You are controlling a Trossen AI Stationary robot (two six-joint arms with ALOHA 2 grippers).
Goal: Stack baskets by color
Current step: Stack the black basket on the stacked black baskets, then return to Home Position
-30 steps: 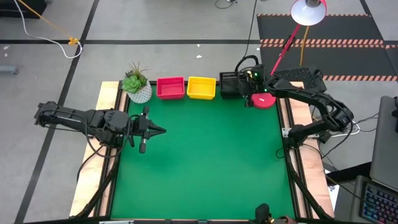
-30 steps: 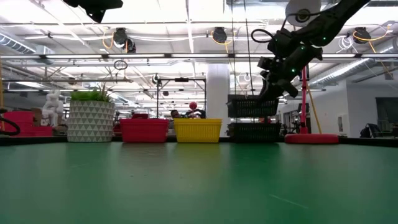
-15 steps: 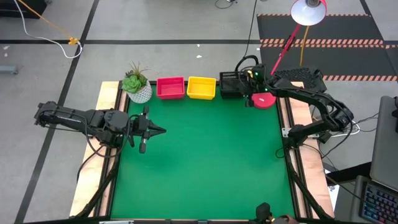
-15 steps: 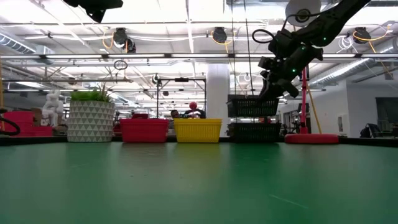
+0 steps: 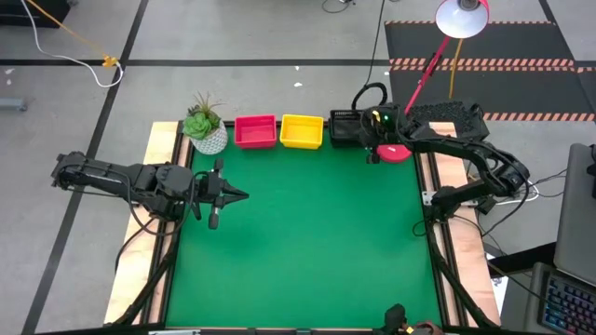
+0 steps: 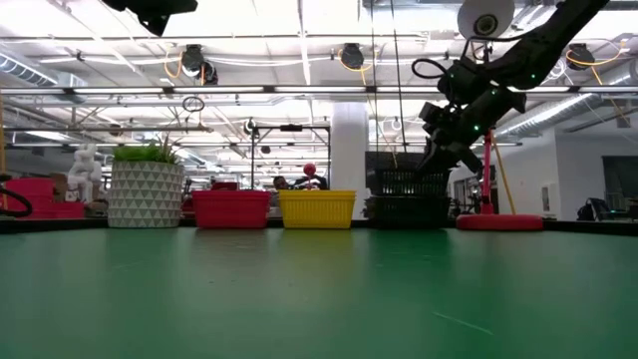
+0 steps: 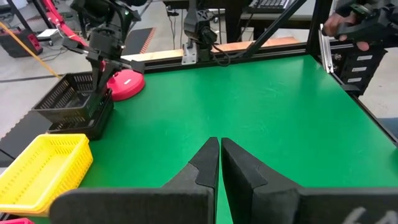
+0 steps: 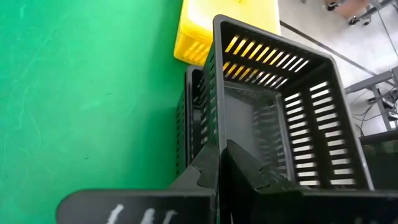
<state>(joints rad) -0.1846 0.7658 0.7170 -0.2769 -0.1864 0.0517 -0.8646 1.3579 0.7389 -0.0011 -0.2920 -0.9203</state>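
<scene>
Near my left side, over the tabletop [image 5: 307, 233] edge, my left gripper [image 5: 235, 195] hangs w/ jaws clenched on nothing, tips touching, aimed across the green mat toward the far right corner. Left arm just waits there.

Farther out, along the back edge of the tabletop, a row runs left to right: white plant pot [image 5: 207, 136] at the left corner, then the red basket [image 5: 255, 131], then the yellow basket [image 5: 302, 131] right beside it, the two about touching. Both sit flat on the mat, open side up.

Next in the row, near the right back corner, are two black ones. The lower black basket [image 6: 409, 211] rests on the tabletop just beside the yellow one. My right gripper [image 5: 375, 147] has jaws grasping the upper black basket [image 6: 409, 181] by its wall on the open mat side, one finger inside, one outside. From the low view the upper one is sunk partly into the lower one, rim a bit higher. In the left wrist view it looks tilted, the gripped side higher, so not fully nested. Can't tell if the bottoms touch. In the right wrist view the upper basket's slotted walls fill the picture, the lower basket's rim shows beside it, and the yellow one lies just past both.

Just beside the black pair, at the corner, sits the round red lamp base [image 5: 395, 153], its red stem leaning off past the tabletop edge.
</scene>
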